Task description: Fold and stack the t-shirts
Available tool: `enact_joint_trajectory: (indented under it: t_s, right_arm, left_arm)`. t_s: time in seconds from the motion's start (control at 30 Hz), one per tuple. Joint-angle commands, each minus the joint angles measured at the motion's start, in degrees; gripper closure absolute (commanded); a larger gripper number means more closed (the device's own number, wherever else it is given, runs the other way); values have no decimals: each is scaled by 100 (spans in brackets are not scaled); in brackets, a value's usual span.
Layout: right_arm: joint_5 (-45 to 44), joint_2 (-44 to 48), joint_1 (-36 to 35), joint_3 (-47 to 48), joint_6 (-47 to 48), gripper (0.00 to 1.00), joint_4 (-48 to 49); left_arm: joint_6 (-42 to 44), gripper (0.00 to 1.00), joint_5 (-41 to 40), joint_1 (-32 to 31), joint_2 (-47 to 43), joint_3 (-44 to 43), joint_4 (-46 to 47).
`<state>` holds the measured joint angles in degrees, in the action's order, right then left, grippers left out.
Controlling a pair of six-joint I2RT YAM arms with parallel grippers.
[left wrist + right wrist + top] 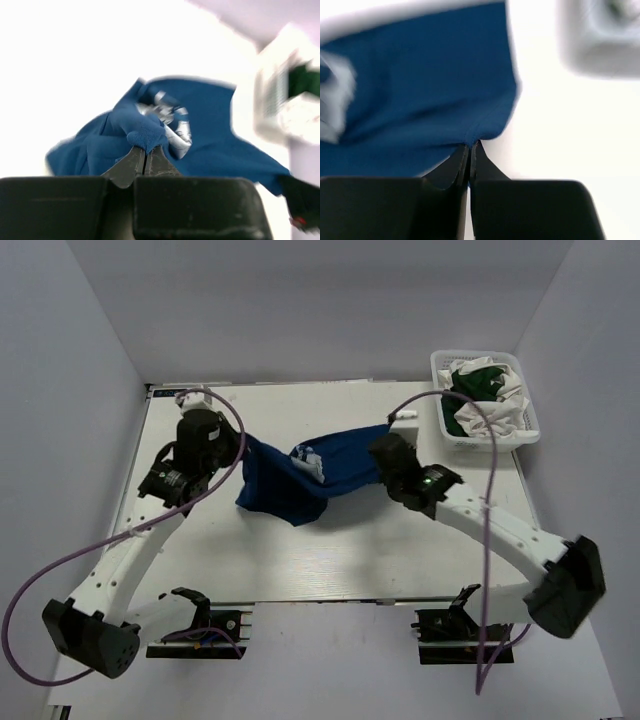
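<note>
A royal blue t-shirt (300, 478) with a white print hangs stretched between my two grippers above the middle of the table. My left gripper (238, 445) is shut on its left end; the left wrist view shows a bunch of blue cloth (145, 132) pinched at the fingertips. My right gripper (380, 452) is shut on its right edge, where the right wrist view shows the blue hem (480, 135) caught between the tips. More t-shirts, a dark green one (478, 380) and white ones (505, 415), lie crumpled in the basket.
A white plastic mesh basket (440, 415) stands at the table's back right corner. The white table (330, 560) is bounded by grey walls at the back and sides. Purple cables loop from both arms.
</note>
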<state>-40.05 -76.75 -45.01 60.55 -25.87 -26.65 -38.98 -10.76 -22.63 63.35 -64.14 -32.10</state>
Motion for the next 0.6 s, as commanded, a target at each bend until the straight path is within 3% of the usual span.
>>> enact_joint_trajectory:
  t_s: [0.0,0.2,0.3,0.47,0.57]
  right_arm:
    - [-1468,695,28,447,275,100,493]
    - [-2147,2075,63,711,1574,100,1654]
    - [-1745,2550,63,1175,2242,100,1971]
    - [-279,2964,54,2020,2919,100,1797]
    - [459,2964,54,2873,2956,100,1201]
  left_arm:
    - [66,100,-768,22,-472,-686,-33]
    - [435,100,-1788,22,-824,-1757,-341]
    - [854,100,-1929,22,-1061,-2145,-193]
    - [1840,100,-297,22,-1851,-2366,1010]
    - [2052,100,284,22,-1976,-3032,908]
